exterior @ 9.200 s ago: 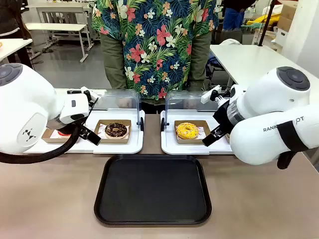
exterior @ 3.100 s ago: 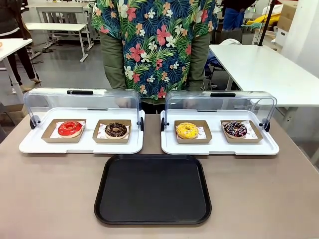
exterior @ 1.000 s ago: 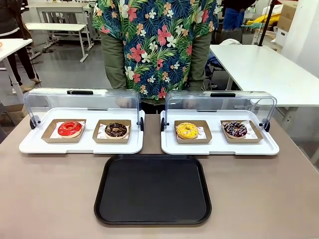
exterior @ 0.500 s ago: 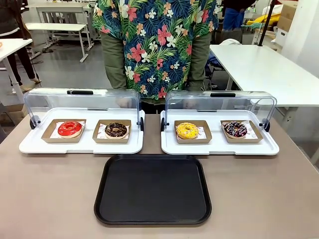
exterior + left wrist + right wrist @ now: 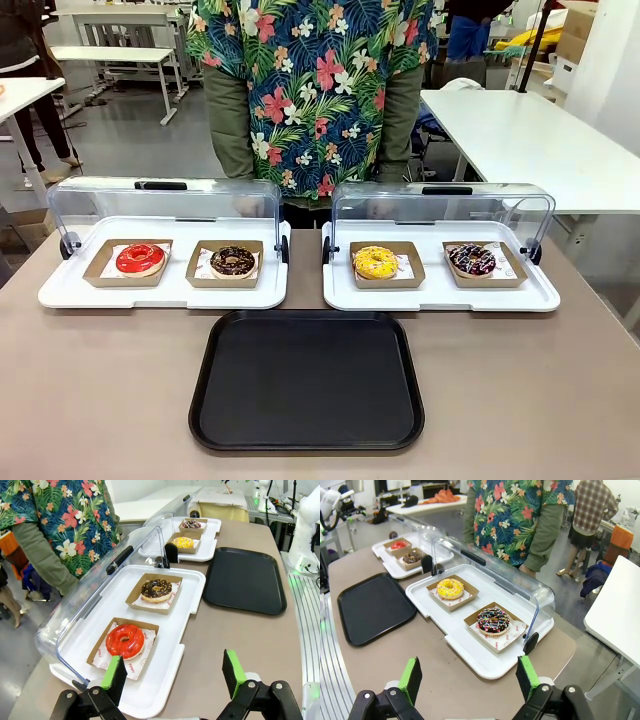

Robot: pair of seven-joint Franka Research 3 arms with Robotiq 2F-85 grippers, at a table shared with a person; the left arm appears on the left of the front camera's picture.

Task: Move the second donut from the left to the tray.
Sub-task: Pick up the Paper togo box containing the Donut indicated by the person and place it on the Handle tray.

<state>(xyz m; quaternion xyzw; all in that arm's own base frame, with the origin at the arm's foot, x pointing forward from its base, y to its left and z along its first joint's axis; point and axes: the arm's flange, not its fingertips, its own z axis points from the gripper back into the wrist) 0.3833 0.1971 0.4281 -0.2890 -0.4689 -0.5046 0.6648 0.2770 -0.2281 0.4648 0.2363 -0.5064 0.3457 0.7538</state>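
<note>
Here we see the second donut from the left [image 5: 233, 261] sitting in its brown cardboard holder [image 5: 225, 282] on the left white display tray [image 5: 170, 296], just beyond the far left corner of the tray [image 5: 306, 380]. Measured from the tray again, the red-iced donut [image 5: 139, 258] lies farther out to the left. The yellow donut [image 5: 375, 262] and the dark streaked donut [image 5: 471, 259] sit beyond its far right corner, and a person [image 5: 310, 90] stands past its far edge. In the wrist views we find the left gripper [image 5: 174, 667] and the right gripper [image 5: 468, 672] well apart from the tray, each with jaws spread wide.
</note>
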